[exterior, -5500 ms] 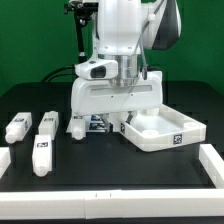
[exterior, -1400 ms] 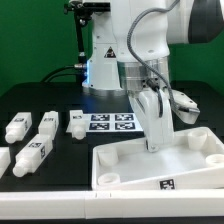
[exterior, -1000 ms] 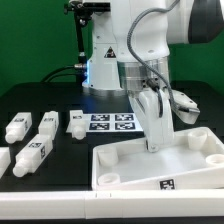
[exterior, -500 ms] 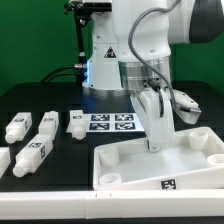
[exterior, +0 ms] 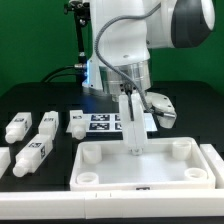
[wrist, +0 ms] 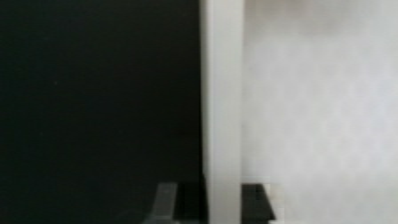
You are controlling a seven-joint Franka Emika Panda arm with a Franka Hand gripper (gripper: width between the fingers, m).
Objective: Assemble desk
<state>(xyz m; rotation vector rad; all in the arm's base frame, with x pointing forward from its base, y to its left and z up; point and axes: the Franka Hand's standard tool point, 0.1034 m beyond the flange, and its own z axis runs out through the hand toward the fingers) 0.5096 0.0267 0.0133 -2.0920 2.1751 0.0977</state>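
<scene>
Desk top (exterior: 160, 166) lies rim-up, end effector (exterior: 133, 147) clamped on its rim.

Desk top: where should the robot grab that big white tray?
Grab the desk top by its thin raised rim, straight down from above. It is too wide to span, but the rim wall fits between the jaws; the gripper is shut on the far rim that way.
</scene>
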